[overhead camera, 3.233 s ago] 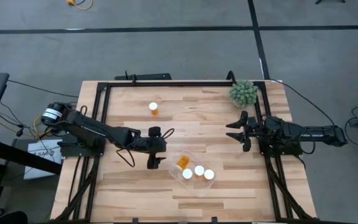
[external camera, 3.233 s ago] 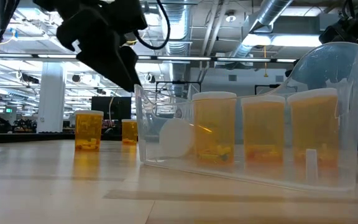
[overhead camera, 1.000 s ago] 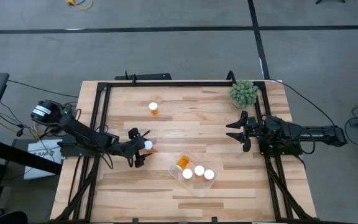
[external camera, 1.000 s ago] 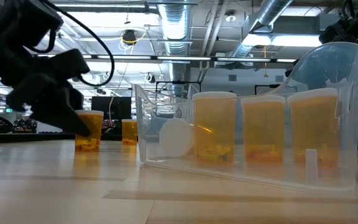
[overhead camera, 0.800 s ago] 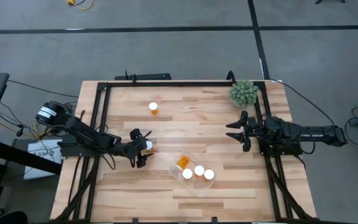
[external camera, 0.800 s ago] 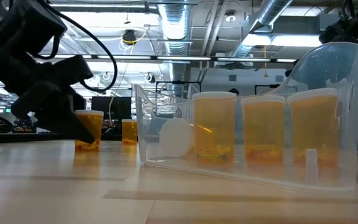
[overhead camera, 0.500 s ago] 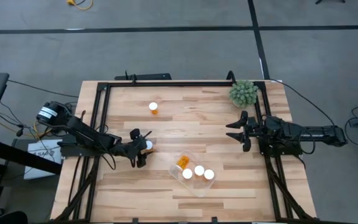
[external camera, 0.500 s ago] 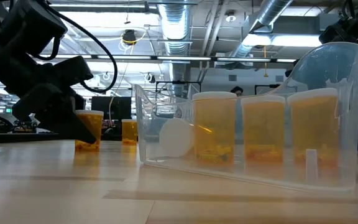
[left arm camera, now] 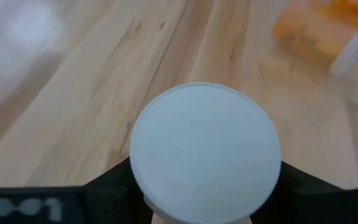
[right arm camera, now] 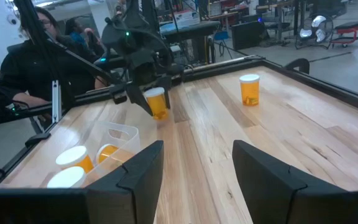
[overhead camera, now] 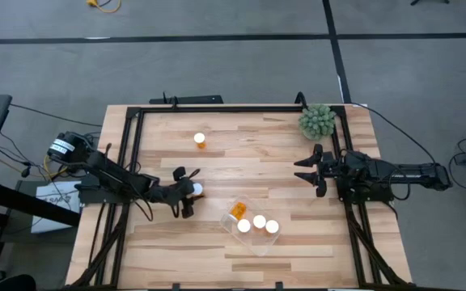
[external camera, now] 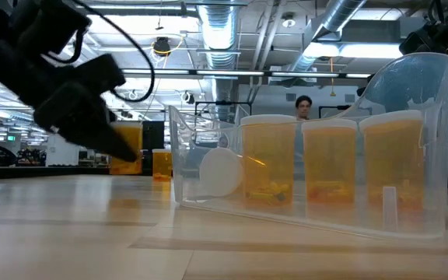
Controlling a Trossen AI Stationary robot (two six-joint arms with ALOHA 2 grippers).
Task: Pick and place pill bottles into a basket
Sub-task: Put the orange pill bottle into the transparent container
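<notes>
An orange pill bottle with a white cap (overhead camera: pixel 196 190) sits between the fingers of my left gripper (overhead camera: pixel 189 194), left of the basket. My left gripper is shut on it. The basket (overhead camera: pixel 255 240), a clear tray, holds three upright pill bottles (overhead camera: pixel 259 221) and one lying on its side (overhead camera: pixel 237 212). Another pill bottle (overhead camera: pixel 200 140) stands on its base on the far part of the table. My right gripper (overhead camera: pixel 308 172) waits at the table's right side, its fingers apart with nothing between them. My left gripper pinches the bottle between its two fingers (left arm camera: pixel 107 186), one on each side, just under the white cap (left arm camera: pixel 205 146). The fingers slant down at it from the table's left. The bottle stays upright, and in the low view its body (external camera: pixel 128 148) looks just clear of the table.
A green spiky plant ball (overhead camera: pixel 317 120) sits at the far right corner. A black metal frame (overhead camera: pixel 217 108) runs round the table's edges. Bare wood lies between the held bottle and the basket. People (right arm camera: pixel 36 50) show beyond the table's left side.
My left gripper has shut on the pill bottle that stood left of the basket. The bottle has gone a little toward the basket and has risen slightly off the table. My right arm has kept still.
</notes>
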